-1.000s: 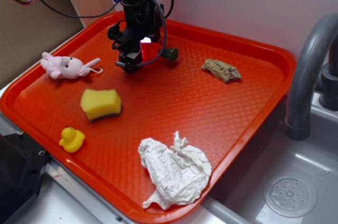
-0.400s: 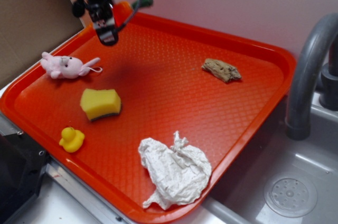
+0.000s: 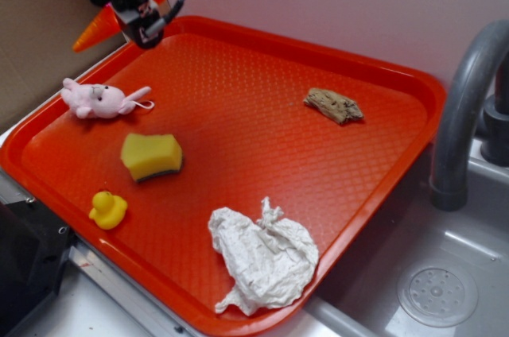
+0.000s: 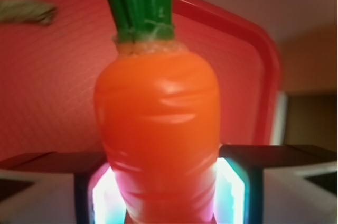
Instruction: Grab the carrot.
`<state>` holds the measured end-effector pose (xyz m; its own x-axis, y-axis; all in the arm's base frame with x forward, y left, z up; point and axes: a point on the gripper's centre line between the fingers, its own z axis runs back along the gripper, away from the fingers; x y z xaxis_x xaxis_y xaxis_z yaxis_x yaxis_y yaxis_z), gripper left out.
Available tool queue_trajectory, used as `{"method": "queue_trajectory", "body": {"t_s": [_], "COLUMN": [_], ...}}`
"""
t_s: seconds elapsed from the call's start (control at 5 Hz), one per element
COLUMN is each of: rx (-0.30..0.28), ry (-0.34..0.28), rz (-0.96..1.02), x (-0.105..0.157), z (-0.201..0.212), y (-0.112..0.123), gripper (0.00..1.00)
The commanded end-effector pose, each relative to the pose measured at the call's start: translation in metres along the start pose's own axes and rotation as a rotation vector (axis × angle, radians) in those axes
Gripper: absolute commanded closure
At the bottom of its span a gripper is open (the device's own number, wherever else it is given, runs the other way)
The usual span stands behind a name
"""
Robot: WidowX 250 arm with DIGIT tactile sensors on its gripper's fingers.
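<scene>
Wrist view, carrot [image 4: 158, 129] clenched between jaws, stem pointing away, above tray [image 4: 253, 49].

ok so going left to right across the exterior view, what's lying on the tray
pink plush → duck → sponge → crumpled paper → brown lump. The carrot is off the tray, held up in the gripper.

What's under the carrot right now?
Nothing supports it: the carrot hangs in the hand above the tray's back left rim. In the wrist view, bare tray shows behind it; its tip is out of frame.
</scene>
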<state>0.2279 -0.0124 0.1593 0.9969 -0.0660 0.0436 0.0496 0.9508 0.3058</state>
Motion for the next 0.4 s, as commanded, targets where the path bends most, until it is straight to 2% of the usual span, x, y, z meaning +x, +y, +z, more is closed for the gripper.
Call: {"method": "queue_trajectory", "body": {"t_s": [0.0,0.2], "rx": [-0.201,-0.296], "ry": [0.033,0.016], "rz": [0.259,0.174], "x": [0.0362,0.0379], "z": [0.06,0.0596], "y": [-0.0135,-0.0152], "gripper": [1.0,1.0]}}
